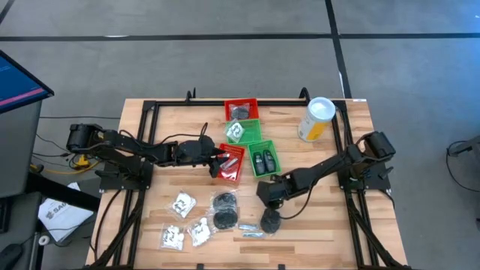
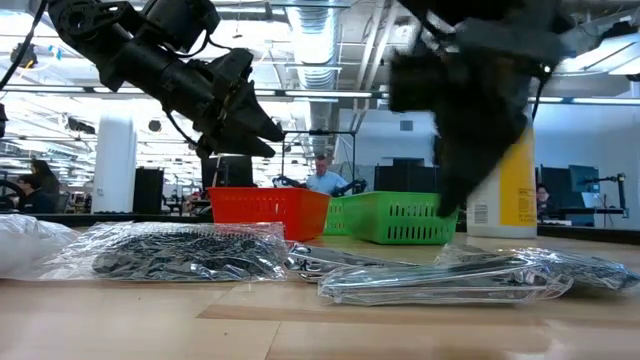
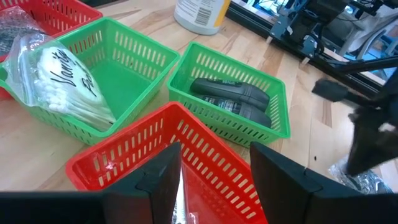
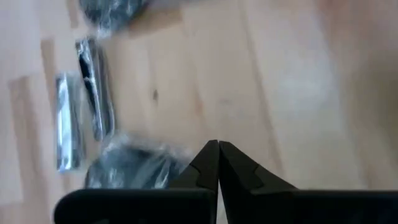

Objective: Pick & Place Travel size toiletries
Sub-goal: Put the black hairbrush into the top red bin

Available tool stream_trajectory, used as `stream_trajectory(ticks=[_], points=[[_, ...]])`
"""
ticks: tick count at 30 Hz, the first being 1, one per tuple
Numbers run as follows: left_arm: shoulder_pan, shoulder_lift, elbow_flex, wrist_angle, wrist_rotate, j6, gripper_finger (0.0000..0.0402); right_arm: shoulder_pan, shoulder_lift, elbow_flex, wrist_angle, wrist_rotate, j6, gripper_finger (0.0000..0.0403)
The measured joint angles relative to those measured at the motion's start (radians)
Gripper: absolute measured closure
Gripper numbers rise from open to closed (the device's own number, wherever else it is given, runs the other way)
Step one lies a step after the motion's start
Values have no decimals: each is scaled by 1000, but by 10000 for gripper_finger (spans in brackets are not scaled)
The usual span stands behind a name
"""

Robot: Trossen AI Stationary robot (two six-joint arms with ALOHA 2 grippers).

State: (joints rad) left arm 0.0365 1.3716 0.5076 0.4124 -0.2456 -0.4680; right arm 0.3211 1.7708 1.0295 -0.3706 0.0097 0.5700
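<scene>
Slim silvery sachets (image 2: 440,280) are lying nearest the low camera, two of them side by side near the table's front edge, beside three black round discs in clear wrap (image 1: 225,202). Three clear packets with white contents (image 1: 182,203) are sitting further left. Bare wood is lying open on the right. Two red mesh baskets (image 1: 241,109) and two green mesh baskets (image 1: 264,159) are clustering mid-table. Right gripper (image 4: 217,163) is hovering fully closed, empty, over one disc (image 1: 271,222). Left gripper (image 3: 214,174) is hanging spread, empty, over the nearer red basket (image 3: 205,165).
</scene>
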Motion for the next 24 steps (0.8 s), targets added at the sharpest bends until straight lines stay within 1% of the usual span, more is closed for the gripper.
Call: stream_trajectory(ticks=[3, 10, 13, 15, 18, 24], points=[[0, 0, 0, 1, 0, 0, 221, 3, 5, 37, -56, 15, -27, 402], [0, 0, 0, 6, 59, 0, 221, 30, 4, 52, -45, -16, -31, 402], [0, 0, 0, 8, 62, 0, 221, 50, 3, 52, -44, -41, -30, 391], [0, 0, 0, 9, 62, 0, 221, 64, 3, 52, -43, -63, -30, 374], [0, 0, 0, 10, 61, 0, 221, 89, 3, 52, -43, -66, -31, 337], [0, 0, 0, 14, 61, 0, 221, 131, 3, 52, -41, -65, -47, 240]])
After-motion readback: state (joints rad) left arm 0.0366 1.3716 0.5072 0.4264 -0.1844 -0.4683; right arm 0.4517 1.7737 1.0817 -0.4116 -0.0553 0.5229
